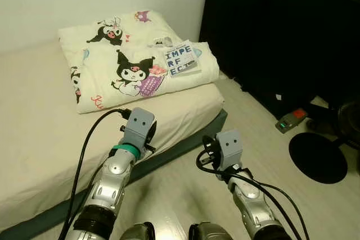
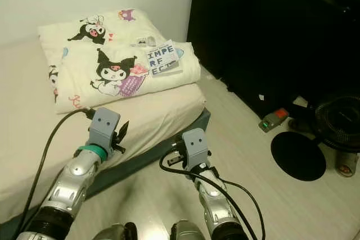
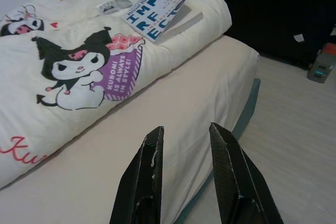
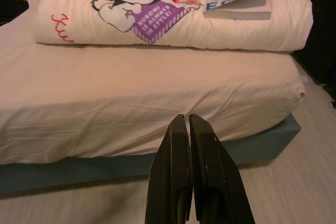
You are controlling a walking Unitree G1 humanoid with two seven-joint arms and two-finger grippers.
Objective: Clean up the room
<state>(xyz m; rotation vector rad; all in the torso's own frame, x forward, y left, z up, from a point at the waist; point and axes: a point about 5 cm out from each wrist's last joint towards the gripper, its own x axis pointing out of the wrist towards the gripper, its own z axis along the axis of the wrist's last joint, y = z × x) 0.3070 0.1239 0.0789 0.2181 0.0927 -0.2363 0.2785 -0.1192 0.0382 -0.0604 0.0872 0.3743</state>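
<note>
A low mattress (image 1: 39,116) in a cream sheet lies before me. On its far end rests a folded cream blanket (image 1: 121,68) printed with a black cartoon character. A book (image 1: 181,60) with blue letters lies on the blanket's right part, and a small pale item (image 1: 162,41) sits just behind it. My left gripper (image 3: 185,129) hovers open over the mattress's near edge, holding nothing. My right gripper (image 4: 188,116) is shut and empty, high over the floor and facing the mattress's side.
A tall black cabinet (image 1: 281,32) fills the right side past the bed. On the pale floor lie a power strip (image 1: 291,120) with a green light and a round black fan base (image 1: 318,157). A can (image 2: 346,164) stands by the fan (image 2: 340,119).
</note>
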